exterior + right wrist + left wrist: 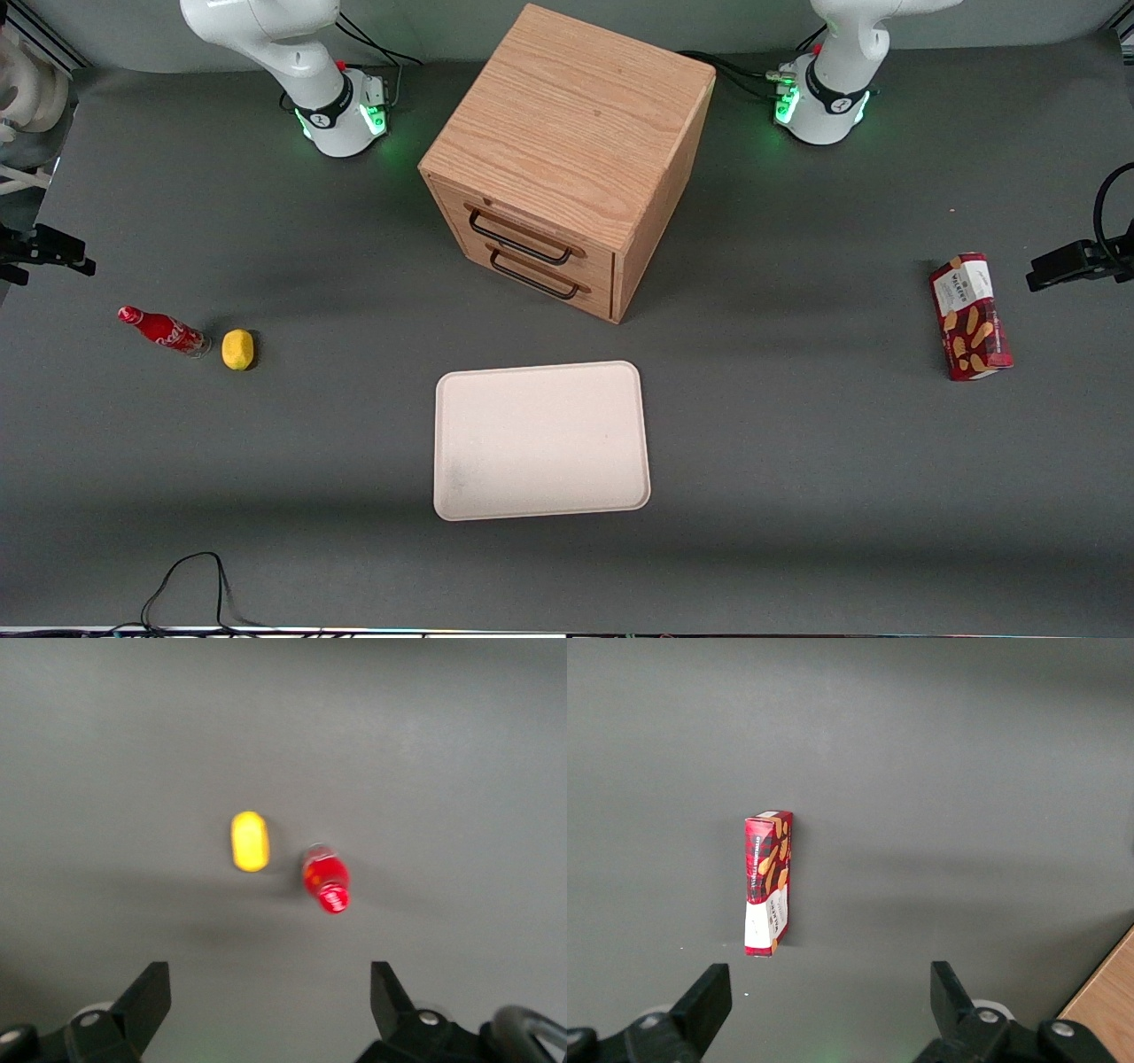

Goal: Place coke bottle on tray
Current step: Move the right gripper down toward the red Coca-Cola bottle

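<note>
The coke bottle (164, 330), with a red label and red cap, stands on the grey table toward the working arm's end, close beside a yellow lemon (237, 348). The cream-white tray (540, 439) lies flat at the table's middle, nearer the front camera than the wooden cabinet, with nothing on it. My right gripper (268, 979) hangs open well above the table and holds nothing. In its wrist view the bottle (326, 877) shows from above, cap toward the camera, with the lemon (250, 841) beside it. The gripper itself is at the left edge of the front view.
A wooden two-drawer cabinet (567, 159) stands at the table's middle, its drawers shut. A red biscuit box (970, 316) (768, 881) lies toward the parked arm's end. A black cable (190, 576) loops at the table's front edge.
</note>
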`<act>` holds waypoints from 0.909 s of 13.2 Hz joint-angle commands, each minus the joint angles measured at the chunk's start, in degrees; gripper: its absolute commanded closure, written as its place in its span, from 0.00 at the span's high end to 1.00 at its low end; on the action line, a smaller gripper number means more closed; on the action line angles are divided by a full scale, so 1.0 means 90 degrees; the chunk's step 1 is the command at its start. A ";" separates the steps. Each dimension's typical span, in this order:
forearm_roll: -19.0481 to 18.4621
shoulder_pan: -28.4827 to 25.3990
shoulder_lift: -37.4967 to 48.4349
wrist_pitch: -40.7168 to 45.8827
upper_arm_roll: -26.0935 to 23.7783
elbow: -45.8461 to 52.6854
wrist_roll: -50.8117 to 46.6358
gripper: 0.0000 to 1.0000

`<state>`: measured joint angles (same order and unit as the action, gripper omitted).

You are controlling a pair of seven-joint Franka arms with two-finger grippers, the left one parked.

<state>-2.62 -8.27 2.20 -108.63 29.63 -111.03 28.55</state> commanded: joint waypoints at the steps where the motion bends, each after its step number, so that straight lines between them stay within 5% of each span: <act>1: -0.0070 -0.0057 -0.0213 -0.0838 0.0281 -0.0523 0.0498 1.00; 12: 0.1228 0.0050 -0.1483 -0.2500 0.0673 -0.1130 0.2150 1.00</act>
<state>5.84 -7.99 -9.05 -129.44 35.32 -121.51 44.96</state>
